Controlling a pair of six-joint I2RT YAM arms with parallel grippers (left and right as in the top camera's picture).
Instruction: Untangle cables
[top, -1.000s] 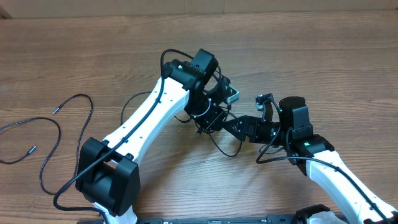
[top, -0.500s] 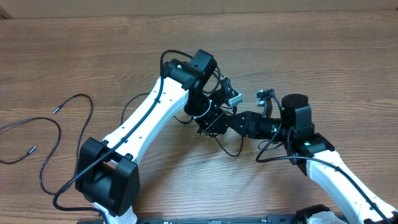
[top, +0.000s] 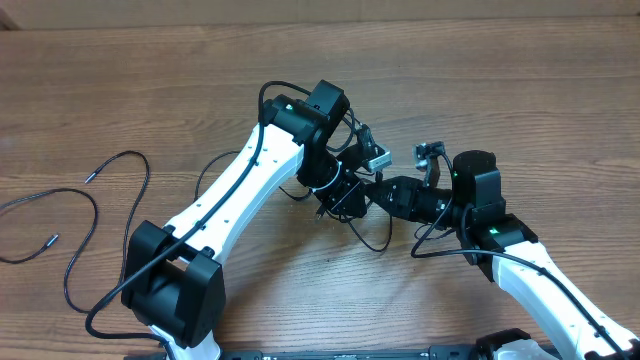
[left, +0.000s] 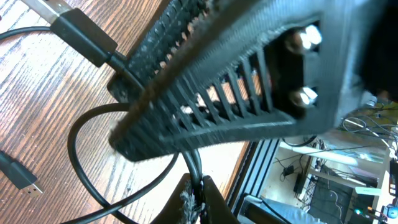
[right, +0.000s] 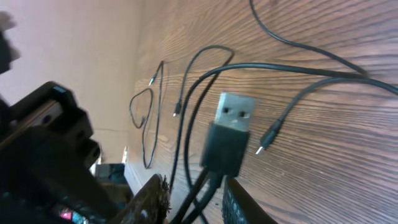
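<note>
In the right wrist view, the bottom edge cuts off the right tool (right: 194, 190). The USB plug (right: 229, 134) just above it is blurred, and it cannot be told whether the fingers (right: 155, 196) pinch its cable (right: 202, 180). In the left wrist view, that tool's blurred body hides much of the tabletop (left: 37, 106), and the left tool (left: 198, 198) is cropped at the bottom. Overhead, both tools' fingertips merge into one dark cluster.

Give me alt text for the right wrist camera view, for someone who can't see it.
A black cable with a silver USB plug sits between the right gripper fingers. More thin black cables loop across the wooden table behind.
</note>
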